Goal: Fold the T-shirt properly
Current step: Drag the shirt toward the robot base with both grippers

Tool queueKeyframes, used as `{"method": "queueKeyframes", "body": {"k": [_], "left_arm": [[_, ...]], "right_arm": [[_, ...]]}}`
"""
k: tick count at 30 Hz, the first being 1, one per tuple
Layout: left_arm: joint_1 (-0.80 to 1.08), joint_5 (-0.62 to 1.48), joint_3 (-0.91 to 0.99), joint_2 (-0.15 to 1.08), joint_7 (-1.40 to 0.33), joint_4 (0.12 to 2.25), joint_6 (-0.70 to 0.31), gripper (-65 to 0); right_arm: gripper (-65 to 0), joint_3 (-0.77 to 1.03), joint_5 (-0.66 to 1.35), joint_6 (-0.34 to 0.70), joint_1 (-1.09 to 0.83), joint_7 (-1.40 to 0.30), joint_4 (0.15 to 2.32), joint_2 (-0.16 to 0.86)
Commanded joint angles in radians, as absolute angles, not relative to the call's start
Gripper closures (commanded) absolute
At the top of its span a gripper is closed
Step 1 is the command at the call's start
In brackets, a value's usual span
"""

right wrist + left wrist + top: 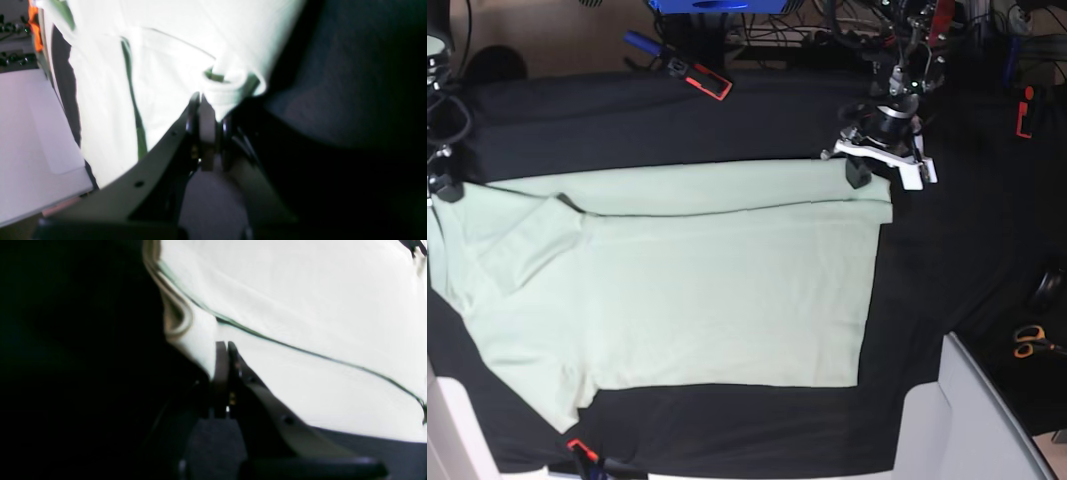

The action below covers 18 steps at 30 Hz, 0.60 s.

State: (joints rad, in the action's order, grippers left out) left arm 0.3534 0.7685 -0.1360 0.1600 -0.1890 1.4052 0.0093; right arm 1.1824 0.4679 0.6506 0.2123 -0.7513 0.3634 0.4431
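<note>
The pale mint T-shirt lies spread flat on the black table cloth. Its far strip is folded over along a dark crease, and a sleeve lies folded in at the left. My left gripper is at the shirt's far right corner. In the left wrist view the left gripper is shut, pinching the T-shirt at its edge. My right gripper is at the far left corner. In the right wrist view the right gripper is shut, with a fold of the T-shirt between its fingers.
A red and black tool lies at the back of the table. Orange-handled scissors lie at the right edge. A white box stands at the front right, and a small red clip sits by the front edge.
</note>
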Motion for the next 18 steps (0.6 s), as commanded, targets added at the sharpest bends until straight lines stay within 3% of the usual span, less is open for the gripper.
{"method": "queueKeyframes", "body": {"k": [1, 10, 18], "left_arm": [[0.363, 0.774, -0.131, 0.176, -0.163, 1.432, 0.016, 0.0], [0.421, 0.774, -0.131, 0.205, -0.163, 1.451, 0.016, 0.0], [0.46, 0.773, -0.131, 0.217, -0.162, 1.46, 0.016, 0.0]], "right_arm": [[0.0, 1.184, 0.479, 0.657, 0.209, -0.74, 0.38, 0.472], [0.0, 1.194, 0.481, 0.657, 0.125, -0.862, 0.613, 0.427], [0.0, 1.251, 0.483, 0.653, 0.039, -0.984, 0.86, 0.298]]}}
